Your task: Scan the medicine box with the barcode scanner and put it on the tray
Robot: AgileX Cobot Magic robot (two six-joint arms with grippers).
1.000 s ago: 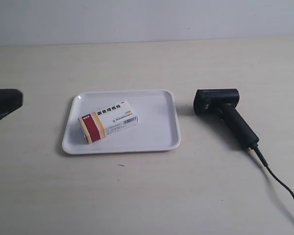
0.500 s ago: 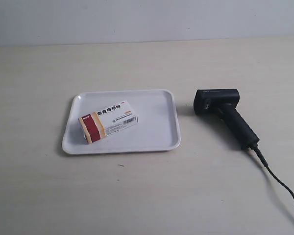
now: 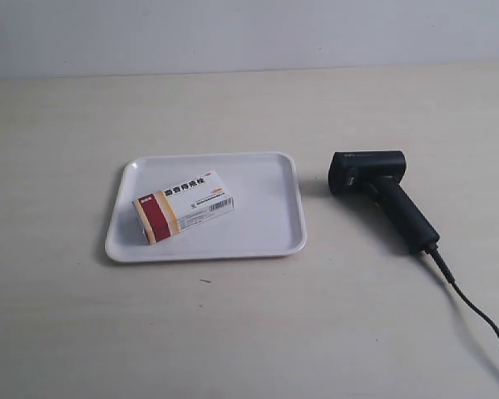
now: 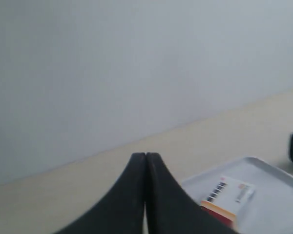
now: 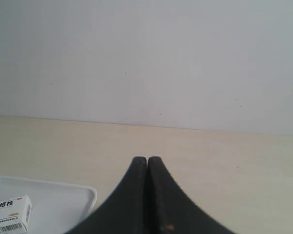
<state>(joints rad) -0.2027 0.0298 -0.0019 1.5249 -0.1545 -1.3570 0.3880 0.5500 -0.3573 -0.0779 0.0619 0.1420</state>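
Medicine box [image 3: 184, 206] lies flat inside the white tray [image 3: 266, 233], toward the tray's left half in the exterior view, turned at a slant with its dark red end band nearest the tray's left rim and the barcode on its near side face. We note the black barcode scanner [image 3: 382, 197] lying on its side on the beige desk [image 3: 233, 324], just beside the tray's right rim but apart from it, cable trailing off toward the lower right. In the wrist views we see the left hand [image 4: 145, 157] and the right hand [image 5: 147, 160] each closed on nothing, fingertips pressed together, both raised clear of the box.
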